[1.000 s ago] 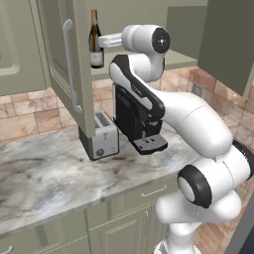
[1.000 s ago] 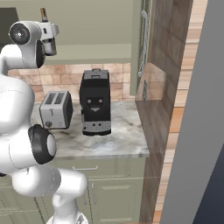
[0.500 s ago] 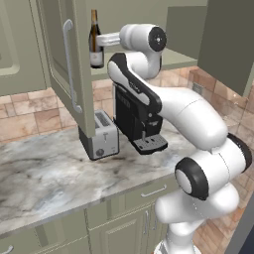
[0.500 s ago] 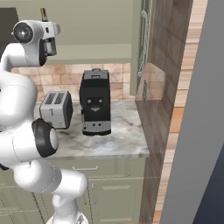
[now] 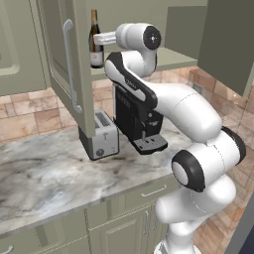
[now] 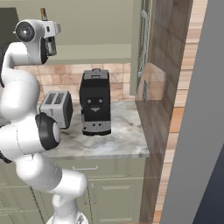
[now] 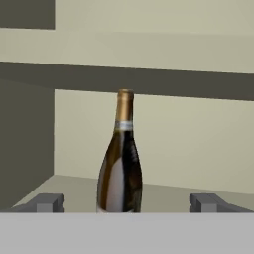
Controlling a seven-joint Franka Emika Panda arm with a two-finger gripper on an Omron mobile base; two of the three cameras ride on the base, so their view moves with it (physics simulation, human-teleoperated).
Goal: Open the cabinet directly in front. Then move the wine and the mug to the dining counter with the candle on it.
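**newbie_op:** why's your arm parked way up there? and where's the bottle?

**rigwatcher:** You've got the cabinet (image 5: 64, 74) door swung wide open, so that step looks done. The wine (image 5: 96, 39) stands upright on the lower shelf inside it, near the front edge. Your tool (image 5: 99, 38) is up at shelf height, pointed straight into the cabinet, just beside the bottle. That's why the arm is folded up so high: the shelf sits well above the worktop (image 5: 44, 168).

**newbie_op:** is it gripping yet?

**rigwatcher:** Nope. In the hand view your fingertips (image 7: 47, 202) are spread as wide as they go, one on each side of the bottle (image 7: 120, 163), and neither touches the glass. The bottle sits about centred between them, which is what you want before squeezing. It's tall and slim, so I'd guess you grab the body low, not the golden neck, or it could tip.

**newbie_op:** what about the stuff below?

**rigwatcher:** The toaster (image 5: 101, 136) and the coffee machine (image 6: 95, 103) sit on the worktop right under the shelf. When you pull the bottle out, mind the open door on your left side. I can't spot the mug from here, so can't tell you where that one is.
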